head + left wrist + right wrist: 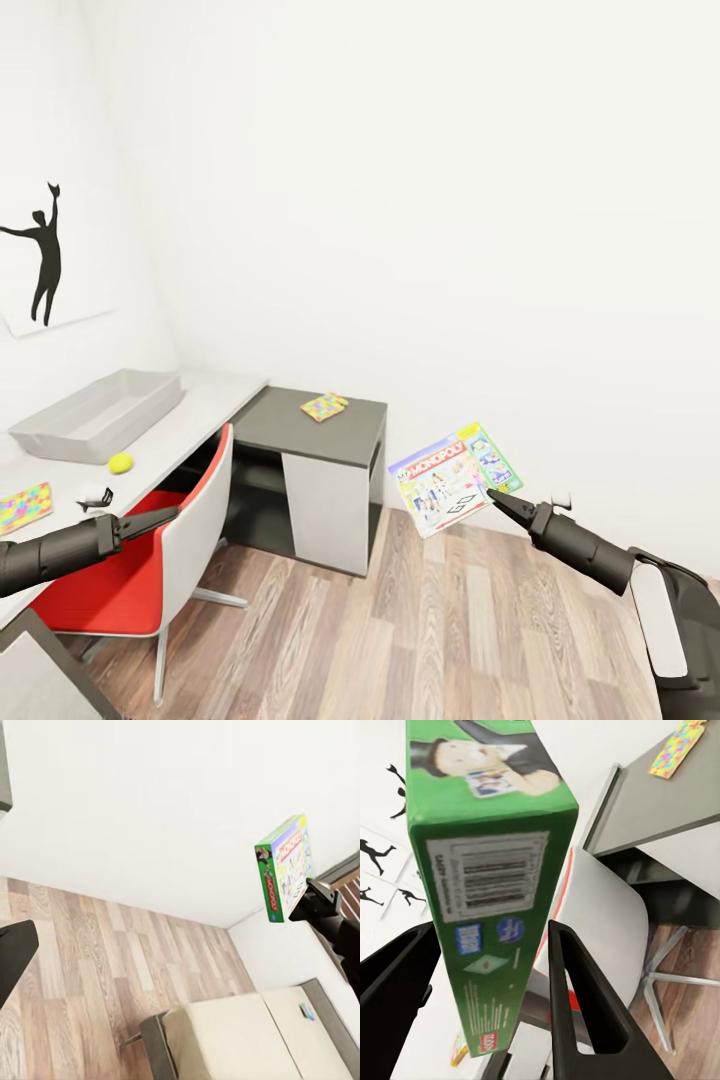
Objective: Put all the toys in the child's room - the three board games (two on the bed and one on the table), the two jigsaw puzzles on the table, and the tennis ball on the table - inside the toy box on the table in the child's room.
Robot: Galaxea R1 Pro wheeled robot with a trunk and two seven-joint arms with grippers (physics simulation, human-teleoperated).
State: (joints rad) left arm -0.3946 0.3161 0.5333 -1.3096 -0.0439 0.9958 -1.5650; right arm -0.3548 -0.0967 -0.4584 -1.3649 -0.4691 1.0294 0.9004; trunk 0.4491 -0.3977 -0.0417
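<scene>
My right gripper (497, 498) is shut on a green Monopoly board game (455, 478), held in the air over the wooden floor. From the right wrist, the box edge (487, 870) sits between both fingers (577, 997). The grey toy box (100, 412) stands on the white desk, with a yellow tennis ball (121, 462) in front of it. One colourful jigsaw puzzle (25, 506) lies on the desk and another (324, 405) on the dark side table. My left gripper (165, 517) hovers open and empty over the red chair. The left wrist view catches the game (283, 868) too.
A red and white chair (150, 560) is tucked at the desk (215, 395). The dark side table (300, 435) stands against the wall. A cream bed (240, 1035) with a small coloured item (307, 1011) lies off to my right. Wooden floor (450, 620) is open ahead.
</scene>
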